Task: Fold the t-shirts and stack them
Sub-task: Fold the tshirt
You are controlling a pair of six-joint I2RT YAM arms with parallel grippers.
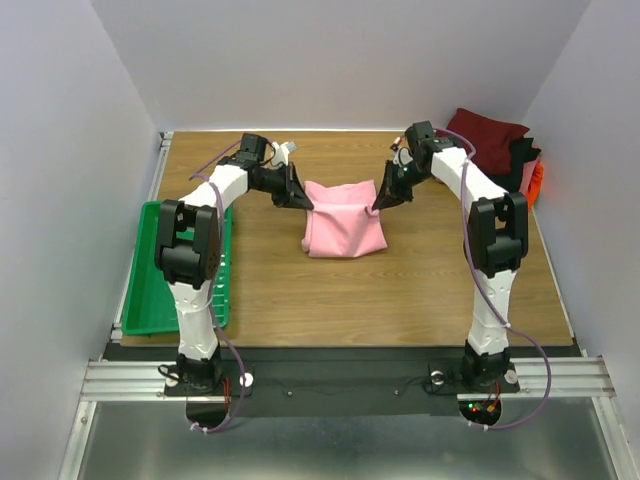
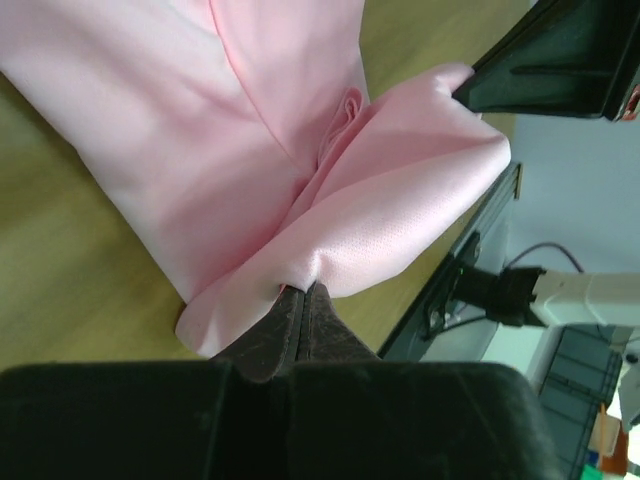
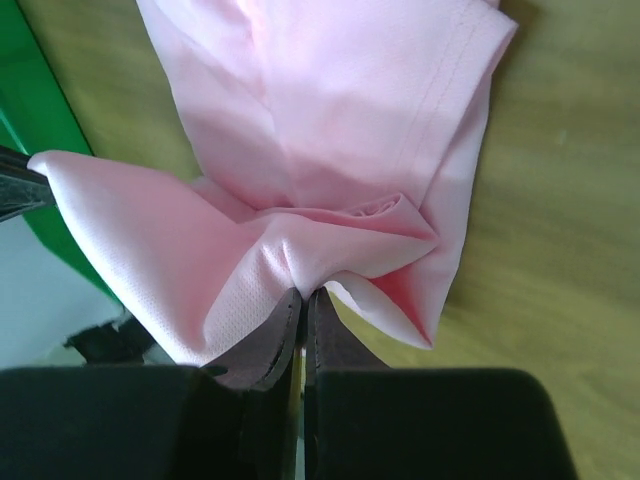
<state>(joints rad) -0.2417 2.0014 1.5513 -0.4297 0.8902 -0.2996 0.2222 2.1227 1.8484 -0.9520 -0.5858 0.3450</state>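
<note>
**Both grippers are pinching the pink t-shirt**

I am watching the pink t-shirt [image 1: 345,222] from far away. It is lying in the middle of the table [image 1: 400,290], a bit toward the back. The left gripper [image 1: 303,200] is squeezing the left end of a raised fold. The right gripper [image 1: 378,207] is squeezing the right end of that fold. Both sets of fingers are pressing tight together, with a fold of pink cloth caught between them. The fold is stretching between the two grippers, with the far edge free behind it, and the rest is hanging down onto the wood toward me.

Now I am counting. I am seeing one pink shirt. In the back right corner a pile is sitting well apart from the grippers. In it I am seeing one dark red t-shirt [image 1: 487,133] on top, one black t-shirt [image 1: 520,158] under it, and a bit of one orange-red t-shirt [image 1: 536,178] at the side. One green tray [image 1: 150,290] is lying at the left edge. Two arms are working.
</note>
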